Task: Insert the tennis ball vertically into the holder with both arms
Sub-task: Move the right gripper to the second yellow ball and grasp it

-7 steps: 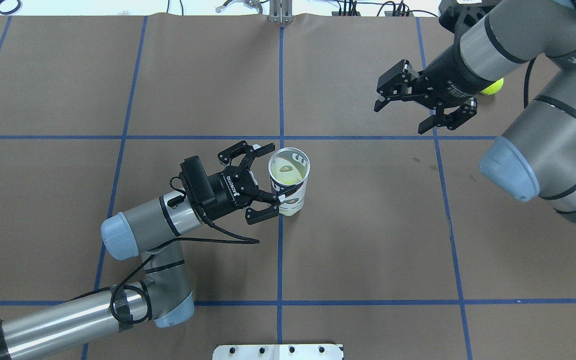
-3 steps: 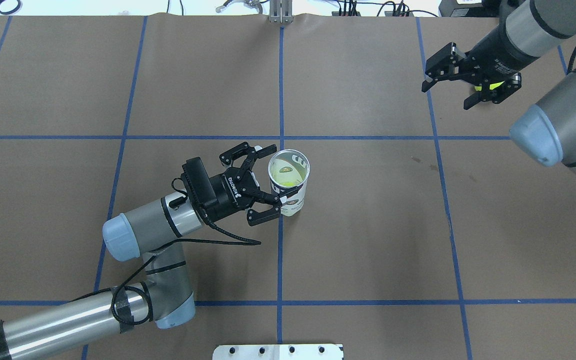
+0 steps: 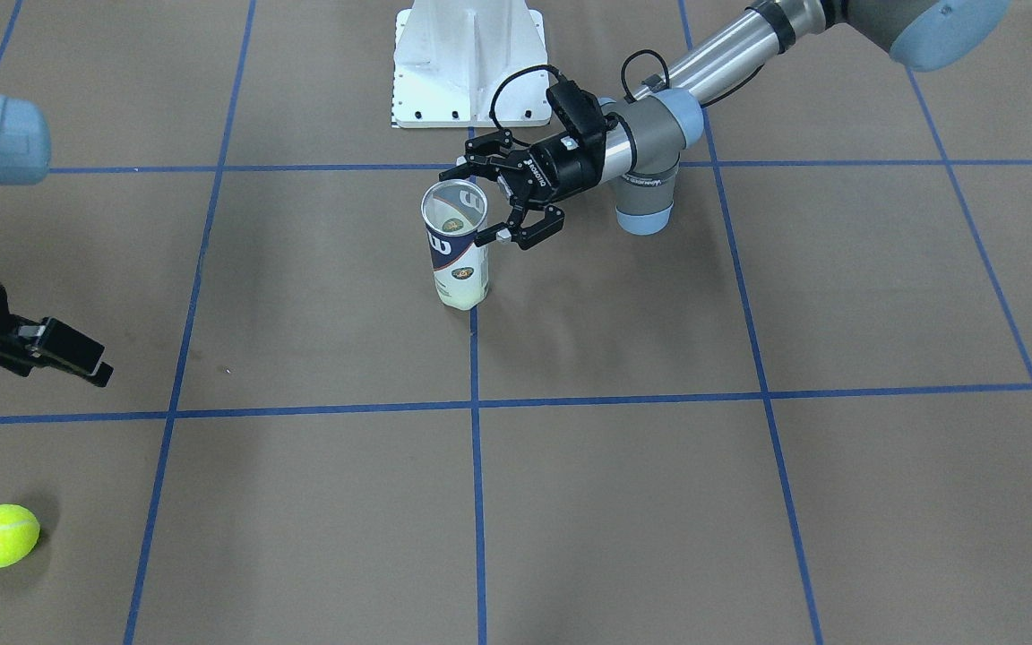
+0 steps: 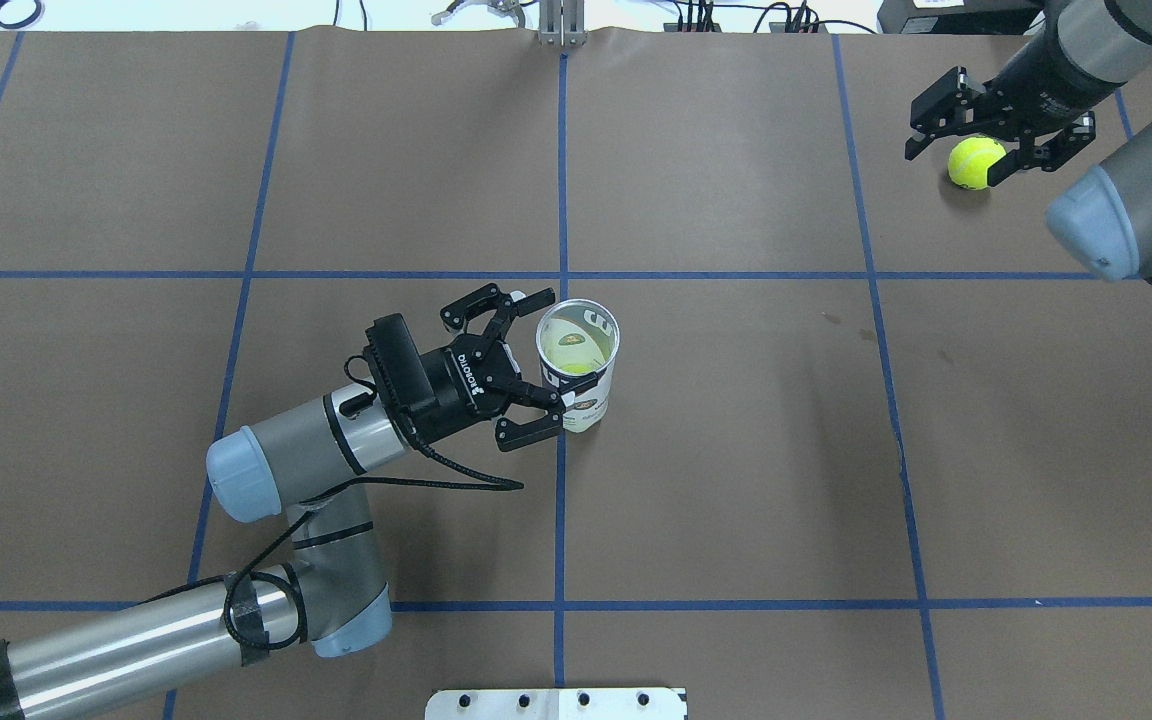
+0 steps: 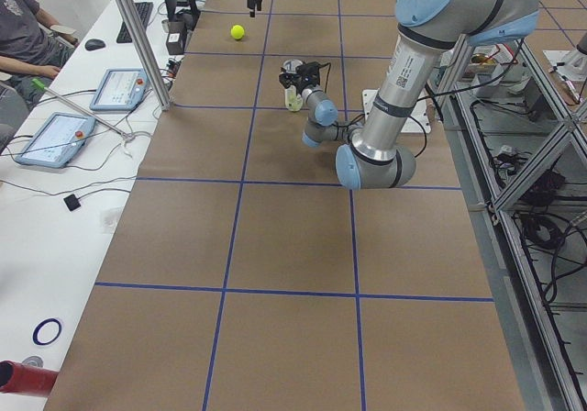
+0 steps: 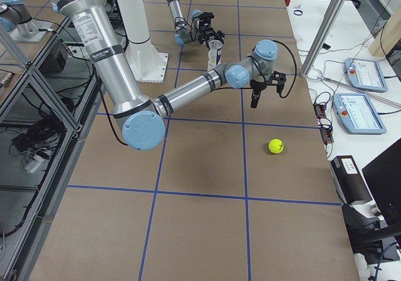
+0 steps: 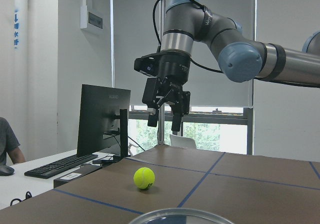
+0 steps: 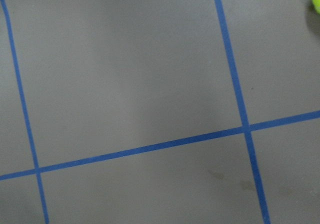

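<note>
Mid-tabletop, on a blue tape line: holder upright, mouth up; left pincer level at its side, jaws spread wide, fingertips close by the wall, not clamped on it; far right corner: tennis ball lying on the tabletop; right pincer pointing down above it, jaws apart, clear of the ball.

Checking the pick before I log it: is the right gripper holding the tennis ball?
No. The ball lies on the table, and the right gripper hangs open above it, not touching it.
</note>
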Available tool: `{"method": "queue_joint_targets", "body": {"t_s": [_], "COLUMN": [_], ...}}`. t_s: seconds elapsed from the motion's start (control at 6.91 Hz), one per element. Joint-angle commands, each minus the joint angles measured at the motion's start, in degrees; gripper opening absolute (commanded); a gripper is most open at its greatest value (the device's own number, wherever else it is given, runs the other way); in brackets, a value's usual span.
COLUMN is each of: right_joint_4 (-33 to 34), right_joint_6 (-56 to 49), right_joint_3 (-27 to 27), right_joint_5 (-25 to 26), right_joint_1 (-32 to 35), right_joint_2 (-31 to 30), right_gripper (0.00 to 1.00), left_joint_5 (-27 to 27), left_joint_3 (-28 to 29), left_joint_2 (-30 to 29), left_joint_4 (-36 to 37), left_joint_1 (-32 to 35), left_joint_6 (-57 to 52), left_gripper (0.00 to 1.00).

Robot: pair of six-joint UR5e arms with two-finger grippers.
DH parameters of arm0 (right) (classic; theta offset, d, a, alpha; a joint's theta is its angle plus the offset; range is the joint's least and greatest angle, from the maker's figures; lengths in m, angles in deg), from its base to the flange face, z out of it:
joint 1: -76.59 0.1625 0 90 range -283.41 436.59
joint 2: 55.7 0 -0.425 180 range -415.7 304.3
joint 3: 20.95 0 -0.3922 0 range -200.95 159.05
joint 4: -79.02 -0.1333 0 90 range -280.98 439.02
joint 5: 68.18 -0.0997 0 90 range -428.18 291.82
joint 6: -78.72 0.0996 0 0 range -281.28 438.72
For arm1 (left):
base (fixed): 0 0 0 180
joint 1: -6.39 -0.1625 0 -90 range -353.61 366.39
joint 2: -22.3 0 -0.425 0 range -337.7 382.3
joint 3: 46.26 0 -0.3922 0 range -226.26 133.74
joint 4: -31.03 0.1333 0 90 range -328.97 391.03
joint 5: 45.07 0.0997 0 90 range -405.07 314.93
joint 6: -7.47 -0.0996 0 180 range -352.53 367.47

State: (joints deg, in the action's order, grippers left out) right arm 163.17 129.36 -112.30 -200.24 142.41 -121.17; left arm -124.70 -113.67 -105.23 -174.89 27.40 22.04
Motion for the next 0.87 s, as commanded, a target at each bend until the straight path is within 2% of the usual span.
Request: {"method": "queue_joint_targets", "body": {"t_s": [0.0,0.29,0.58,0.72], "right_joint_4": [-2.22,-13.43,-15.84,-18.55], "right_joint_6": [-5.90,-5.81,-5.46,-5.37], "right_joint_3": [12.19,22.66,24.54,26.46], "right_joint_5": [9.41,16.28,24.36,24.75], "right_joint_1": [0.62,-0.08,-4.29,-4.65], "right_joint_2": [3.75,5.00,5.09,5.09], "right_gripper": [0.99,0.98,0.98,0.98], "left_joint_5": [0.00,0.00,0.00,0.00], "left_joint_3": [0.00,-0.09,-0.09,-0.09], "left_joint_2": [-0.01,0.08,0.08,0.08], "left_joint_4": [0.00,0.00,0.00,0.00], "left_joint_1": [0.00,0.00,0.00,0.09], "left_joint_6": [-0.06,-0.06,-0.06,-0.06], "left_gripper": [0.99,0.99,0.99,0.99]}}
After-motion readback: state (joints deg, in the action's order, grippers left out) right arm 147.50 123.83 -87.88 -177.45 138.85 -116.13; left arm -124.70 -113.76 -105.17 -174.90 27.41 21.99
